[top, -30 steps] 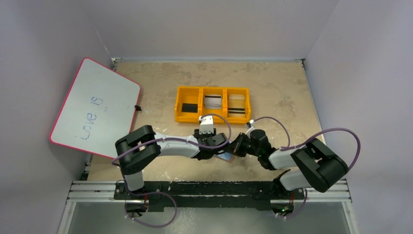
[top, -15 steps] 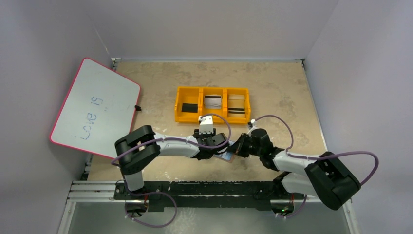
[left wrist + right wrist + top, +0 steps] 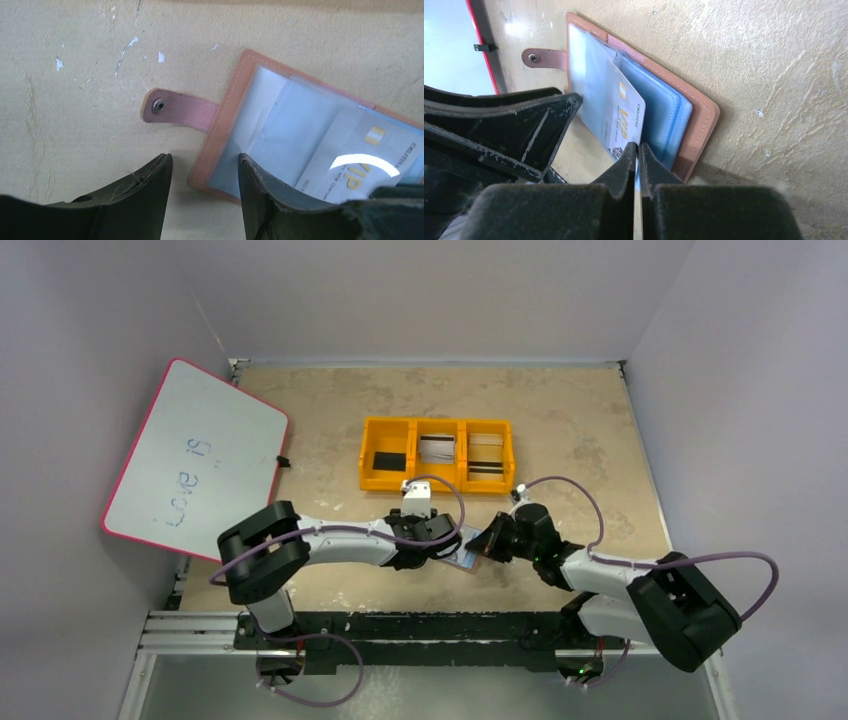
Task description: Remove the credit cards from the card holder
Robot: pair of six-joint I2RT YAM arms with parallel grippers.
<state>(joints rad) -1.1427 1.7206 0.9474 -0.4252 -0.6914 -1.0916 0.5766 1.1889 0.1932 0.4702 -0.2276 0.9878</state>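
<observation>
Tan-brown leather card holder (image 3: 227,107) lies open and flat on the table (image 3: 570,430), near the front edge, between your two grippers. In the top view it is just a small patch at (image 3: 462,548).

- Stitched leather border. Snap tab (image 3: 180,107) sticks out sideways with its metal stud up, lying flat on the table.
- Inside you get pale blue-grey clear sleeves, stacked like pages. The right wrist view shows several layers fanned at the edge (image 3: 664,115).
- One credit card (image 3: 350,160) is partly out of a sleeve. It is pale grey with a gold chip and gold "VIP" lettering, and glare covers part of it. It sits skewed across the sleeves.

Your right gripper (image 3: 638,147) is clamped on that card: fingers pinched together, card edge running into the seam.

Your left gripper (image 3: 205,165) has its jaws parted and grasps nothing. One finger is over bare table beside the snap tab, the other overlaps the holder's near edge. The right wrist view shows that fingertip (image 3: 571,102) against the sleeve edge. Can't tell if it presses down.

Further out you have an orange three-compartment tray (image 3: 365,455) behind the grippers, well apart from the holder. A red-rimmed whiteboard (image 3: 195,465) leans at the left wall.
</observation>
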